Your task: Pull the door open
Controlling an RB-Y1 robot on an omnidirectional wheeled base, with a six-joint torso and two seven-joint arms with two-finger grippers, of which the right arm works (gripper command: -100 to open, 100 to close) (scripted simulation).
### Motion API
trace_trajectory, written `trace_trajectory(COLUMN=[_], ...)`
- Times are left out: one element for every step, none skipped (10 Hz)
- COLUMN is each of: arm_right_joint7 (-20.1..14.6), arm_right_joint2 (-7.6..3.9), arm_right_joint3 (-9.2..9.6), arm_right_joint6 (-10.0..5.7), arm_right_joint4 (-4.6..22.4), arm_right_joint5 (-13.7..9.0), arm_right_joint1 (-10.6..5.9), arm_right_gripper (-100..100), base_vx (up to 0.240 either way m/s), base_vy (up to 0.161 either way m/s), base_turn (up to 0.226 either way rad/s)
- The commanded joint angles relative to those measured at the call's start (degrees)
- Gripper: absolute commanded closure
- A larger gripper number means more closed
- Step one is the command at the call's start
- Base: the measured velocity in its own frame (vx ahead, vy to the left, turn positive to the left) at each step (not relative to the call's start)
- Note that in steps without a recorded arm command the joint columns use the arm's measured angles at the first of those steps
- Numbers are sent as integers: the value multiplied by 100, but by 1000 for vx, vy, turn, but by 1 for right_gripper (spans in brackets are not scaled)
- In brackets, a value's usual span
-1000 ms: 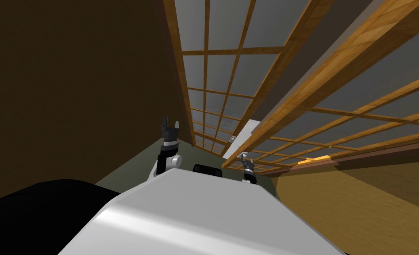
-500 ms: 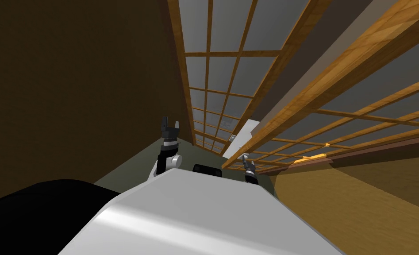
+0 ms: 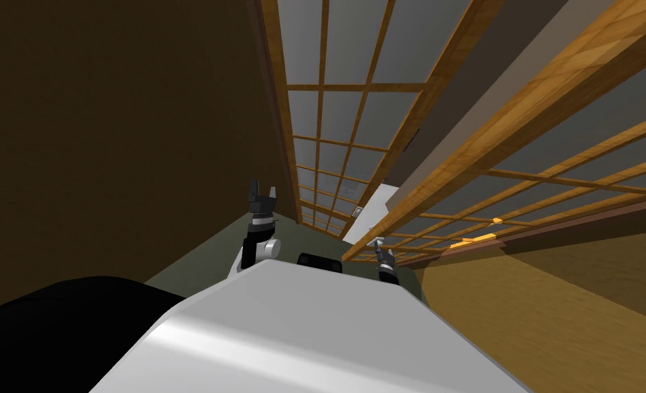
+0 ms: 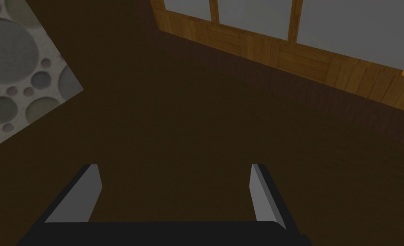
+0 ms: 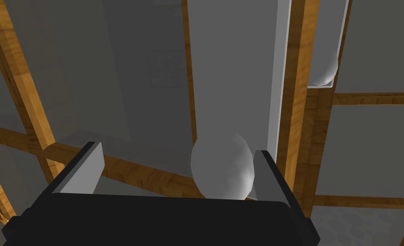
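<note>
The door (image 3: 519,136) is a wooden lattice with grey panes, standing ajar to my right, its pale edge (image 3: 383,201) turned toward me. A round grey knob (image 5: 222,166) sits by its wooden stile (image 5: 301,64). My right gripper (image 5: 176,149) is open around that knob, which lies against one finger (image 5: 265,171) and well apart from the other. A second knob (image 5: 324,68) shows on the neighbouring lattice panel. In the head view the right gripper (image 3: 380,244) is small at the door's edge. My left gripper (image 3: 262,187) is raised and open, holding nothing (image 4: 175,166).
A fixed lattice panel (image 3: 328,136) runs ahead, beside a dark brown wall (image 3: 110,136) on the left. A tan-brown wall (image 3: 553,321) spreads to the right and a grey-green floor (image 3: 205,252) lies ahead. A grey patch with a circle pattern (image 4: 9,64) borders the brown wall.
The door leaf has swung slightly and the gap along its edge has widened. My right gripper stays at the knob. The left arm has not moved.
</note>
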Motion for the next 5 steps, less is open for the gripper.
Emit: trace_trajectory(arm_right_joint7=[67,-95,-257,-339,-339], arm_right_joint2=[-106,-127,-148,-158,-158], arm_right_joint3=[-152,-156,-159,-161,-161], arm_right_joint6=[52,56,61,63,63], arm_right_joint4=[181,196,212,219,219], arm_right_joint5=[-68,-113,-159,-182,-182], arm_right_joint1=[-34,11,56,78,78], arm_right_gripper=[100,100,100,100,100], base_vx=[-6,-50,-107,-106,-58], base_vy=[6,0,-12,-17,-13], base_turn=[-6,34,22,-6,-39])
